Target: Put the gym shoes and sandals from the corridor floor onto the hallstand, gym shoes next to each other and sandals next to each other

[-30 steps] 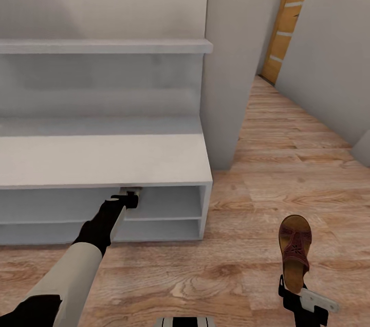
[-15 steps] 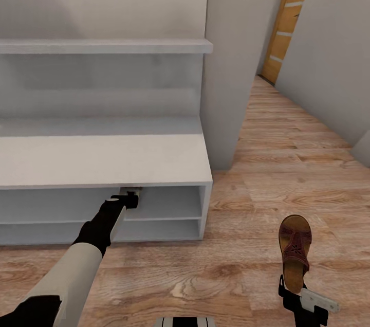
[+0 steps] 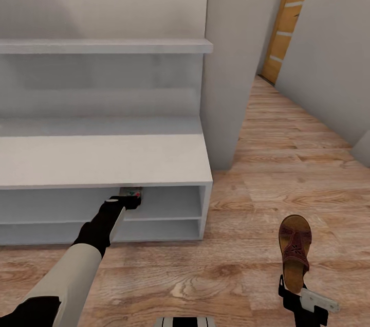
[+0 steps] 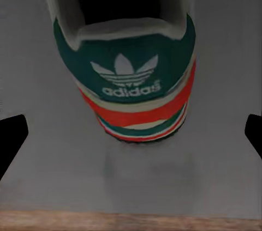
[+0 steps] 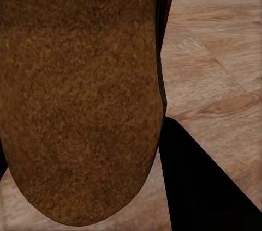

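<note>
One gym shoe (image 4: 131,78) stands on the grey upper open shelf of the hallstand (image 3: 103,160), its green heel with red stripes facing my left gripper (image 4: 131,133). That gripper is open, with a dark fingertip (image 4: 12,135) wide on each side and not touching the shoe. In the head view the left gripper (image 3: 128,198) reaches under the bench top, and a bit of the shoe's heel (image 3: 134,194) shows there. My right gripper (image 3: 293,291) is shut on the heel end of a brown sandal (image 3: 294,250), held over the corridor floor (image 3: 267,173). Its footbed (image 5: 82,89) fills the right wrist view.
A shelf (image 3: 103,47) runs along the wall above the bench top. A grey wall corner (image 3: 226,85) stands right of the rack. Behind it the corridor runs back to a wooden door (image 3: 288,18). A lower open shelf (image 3: 159,229) lies under the one with the shoe.
The left gripper has drawn back slightly from the shoe, so its green and red heel now shows at the shelf mouth. The right arm and sandal have not moved.
</note>
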You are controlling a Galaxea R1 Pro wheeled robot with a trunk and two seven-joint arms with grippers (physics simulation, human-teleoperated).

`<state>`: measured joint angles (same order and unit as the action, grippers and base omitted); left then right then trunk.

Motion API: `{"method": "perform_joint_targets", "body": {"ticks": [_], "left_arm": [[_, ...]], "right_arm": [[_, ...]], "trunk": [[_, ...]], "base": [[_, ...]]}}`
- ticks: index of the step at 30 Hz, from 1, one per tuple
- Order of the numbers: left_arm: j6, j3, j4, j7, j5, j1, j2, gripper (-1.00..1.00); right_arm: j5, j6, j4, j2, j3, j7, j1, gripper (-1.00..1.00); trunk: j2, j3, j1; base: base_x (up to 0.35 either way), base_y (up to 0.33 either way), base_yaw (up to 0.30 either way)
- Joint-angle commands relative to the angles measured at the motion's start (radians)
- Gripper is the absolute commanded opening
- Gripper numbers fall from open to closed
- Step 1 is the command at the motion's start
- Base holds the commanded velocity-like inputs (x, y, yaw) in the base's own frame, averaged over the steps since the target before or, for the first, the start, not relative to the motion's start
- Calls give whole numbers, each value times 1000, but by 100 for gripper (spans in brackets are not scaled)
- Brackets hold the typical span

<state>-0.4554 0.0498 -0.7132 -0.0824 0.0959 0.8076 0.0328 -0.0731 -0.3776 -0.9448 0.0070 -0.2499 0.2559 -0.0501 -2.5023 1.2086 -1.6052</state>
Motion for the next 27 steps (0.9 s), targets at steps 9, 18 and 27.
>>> {"method": "perform_joint_targets", "body": {"ticks": [9,18,27], "left_arm": [[-5,5,-8,3,10,-2,0,100],[0,10,-12,4,9,-4,-4,100],[23,13,-13,6,6,-17,-14,100]], "right_arm": [[-5,-1,0,1,-2,3,0,-100],[-5,-1,0,1,-2,3,0,-100],[-5,-1,1,1,-2,3,0,-100]], "trunk": [[0,1,0],[0,1,0],[0,1,0]], "base": [[-292,0,0],[-333,0,0],[-335,0,0]]}}
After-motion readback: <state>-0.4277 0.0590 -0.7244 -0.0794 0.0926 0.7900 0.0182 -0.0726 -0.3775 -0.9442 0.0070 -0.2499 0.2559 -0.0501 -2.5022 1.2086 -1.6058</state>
